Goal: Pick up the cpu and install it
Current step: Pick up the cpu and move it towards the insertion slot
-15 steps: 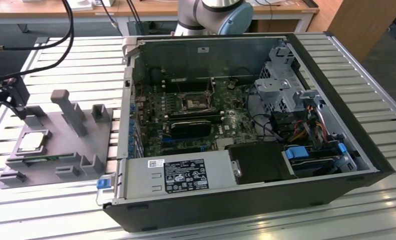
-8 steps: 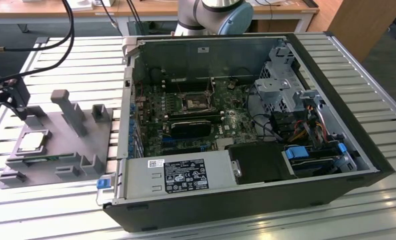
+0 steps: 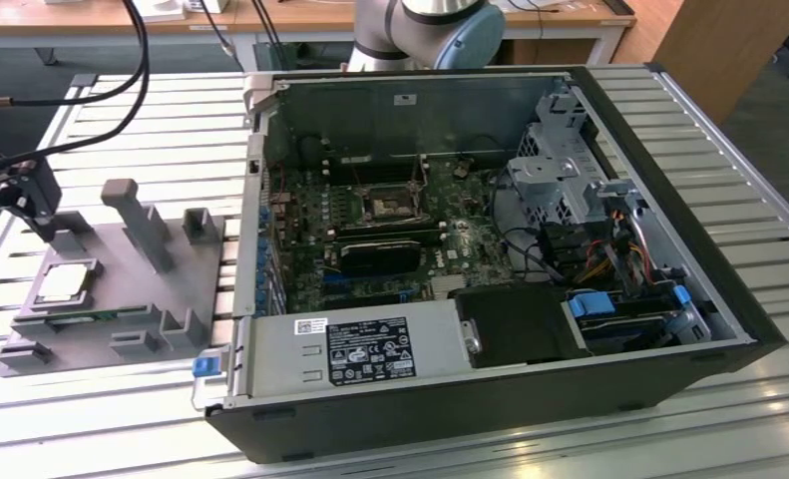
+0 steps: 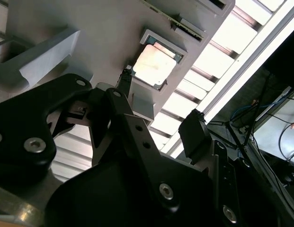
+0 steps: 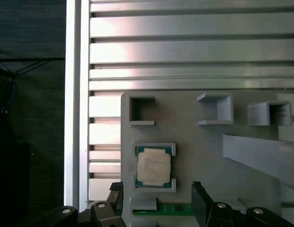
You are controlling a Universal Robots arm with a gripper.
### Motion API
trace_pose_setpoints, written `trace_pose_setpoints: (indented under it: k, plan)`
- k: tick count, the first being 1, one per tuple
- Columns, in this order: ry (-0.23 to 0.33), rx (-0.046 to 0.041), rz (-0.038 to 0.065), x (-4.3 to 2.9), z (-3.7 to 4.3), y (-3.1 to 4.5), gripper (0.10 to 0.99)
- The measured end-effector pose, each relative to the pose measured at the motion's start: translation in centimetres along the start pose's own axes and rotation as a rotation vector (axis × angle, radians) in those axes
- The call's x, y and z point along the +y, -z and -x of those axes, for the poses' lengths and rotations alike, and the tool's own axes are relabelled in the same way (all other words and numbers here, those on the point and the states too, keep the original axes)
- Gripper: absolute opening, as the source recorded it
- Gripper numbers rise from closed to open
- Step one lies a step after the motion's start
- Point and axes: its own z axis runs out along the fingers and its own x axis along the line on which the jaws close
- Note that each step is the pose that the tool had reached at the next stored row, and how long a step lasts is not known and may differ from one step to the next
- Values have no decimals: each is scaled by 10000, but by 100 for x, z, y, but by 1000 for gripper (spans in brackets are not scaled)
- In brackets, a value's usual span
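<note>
Jaws are hanging spread apart over the cpu (image 5: 154,166), which is sitting flat in its recess on the grey holder block (image 5: 199,151) on the counter (image 5: 184,47), so you're wanting them centred and level, one at either edge.

You're working under bright, even light from above. In the exterior view the bench (image 3: 753,210) slats shine pale, with the strongest glare along the near edge, while the inside of the computer case (image 3: 408,120) sits in soft shadow. In the second wrist view the cpu (image 4: 154,65) top is washed almost white by reflection, the slats beyond it blow out, and the pincer (image 4: 158,93) reads nearly black. In the first wrist view the floor (image 5: 28,118) stays dark.
</note>
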Motion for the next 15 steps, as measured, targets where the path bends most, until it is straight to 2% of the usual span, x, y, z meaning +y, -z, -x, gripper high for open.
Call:
trace_pose_setpoints:
  k: [9, 12, 15]
  plan:
    - [0, -1, 30, -18, 4, -96, 682]
    - [1, 2, 34, -18, 4, -107, 682]
    - [243, 15, 26, -19, 5, -118, 682]
